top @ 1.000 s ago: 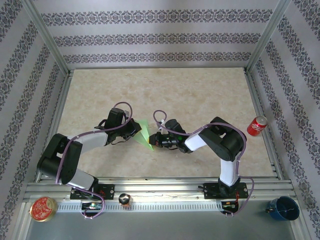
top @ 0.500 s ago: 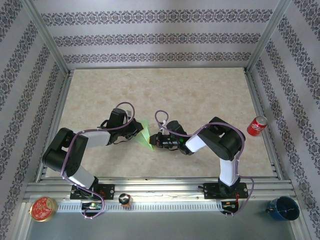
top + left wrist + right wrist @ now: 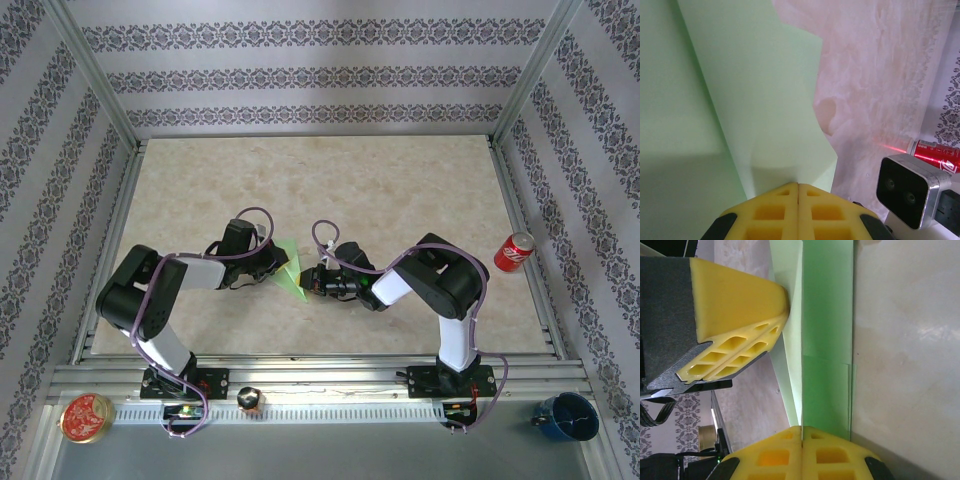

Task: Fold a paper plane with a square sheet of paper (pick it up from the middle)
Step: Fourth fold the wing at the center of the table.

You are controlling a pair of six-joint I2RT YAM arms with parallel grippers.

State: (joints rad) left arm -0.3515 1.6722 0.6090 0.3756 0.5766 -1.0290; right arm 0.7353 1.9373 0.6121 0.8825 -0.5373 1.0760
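The square sheet of paper (image 3: 290, 268) is pale green and folded into a narrow pointed wedge, resting on the table between both arms. My left gripper (image 3: 277, 262) is shut and presses on its fold; in the left wrist view the yellow fingertips (image 3: 798, 185) meet on the paper (image 3: 755, 100). My right gripper (image 3: 306, 283) is shut on the near pointed end. In the right wrist view its gripper (image 3: 801, 428) pinches a crease of the layered paper (image 3: 827, 340). The left gripper's yellow fingers (image 3: 740, 305) press the sheet from the upper left.
A red soda can (image 3: 515, 251) is on the table inside the right rail and also appears in the left wrist view as the can (image 3: 935, 152). A round tin (image 3: 85, 417), a small dark object (image 3: 248, 400) and a blue cup (image 3: 566, 416) sit along the near rail. The marble table (image 3: 400, 190) stretches behind.
The left arm's elbow and shoulder links have swung rightward and its wrist edged slightly toward the right arm. The paper and the right arm have hardly moved; the right grip holds and the left gripper presses on the paper.
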